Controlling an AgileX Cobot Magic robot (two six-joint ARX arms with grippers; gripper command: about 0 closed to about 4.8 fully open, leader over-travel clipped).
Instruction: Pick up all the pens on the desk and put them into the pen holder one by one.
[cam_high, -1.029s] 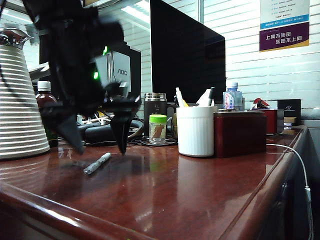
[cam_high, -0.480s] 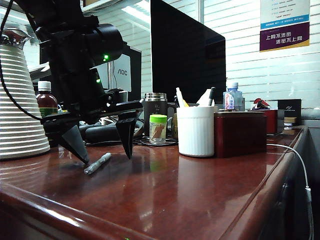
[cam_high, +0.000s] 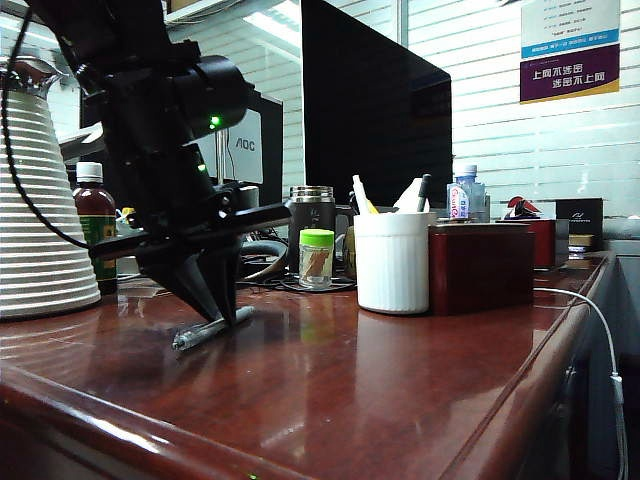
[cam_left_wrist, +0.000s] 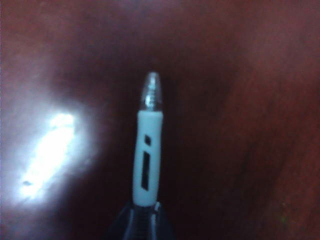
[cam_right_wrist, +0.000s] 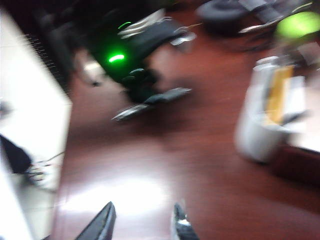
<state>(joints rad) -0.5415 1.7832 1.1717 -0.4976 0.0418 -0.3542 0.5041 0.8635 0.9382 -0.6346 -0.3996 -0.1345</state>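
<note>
Glossy reddish-brown desk (cam_high: 400, 380), rounded front edge catching the ceiling lights, white blinds and a wall poster (cam_high: 568, 50) behind. Along the back edge it's crowded: a big dark monitor (cam_high: 375, 110), a white ribbed jug (cam_high: 40, 230) at the left end, a brown bottle (cam_high: 95, 225) beside it, a steel tumbler (cam_high: 310, 215), a small green-capped jar (cam_high: 316, 258), a tangle of cables. A dark red box (cam_high: 480, 265) stands just right of the pen holder (cam_high: 392, 262), touching or nearly so. That white ribbed cup already carries several pens, a yellow-tipped and a black-tipped one among them.

Down at the left front of the desk, the left gripper (cam_high: 215, 312) points at the surface with its fingers drawn together on the silvery pen (cam_high: 210, 328), which lies on the wood. The wrist camera shows the white cap and clear tip of that pen (cam_left_wrist: 148, 150) poking out from between the fingertips, wood right behind it.

The right gripper (cam_right_wrist: 142, 225) shows only in its own blurred view, hanging above the desk's open middle with fingers apart, nothing between them; pen holder (cam_right_wrist: 260, 130) beyond.
</note>
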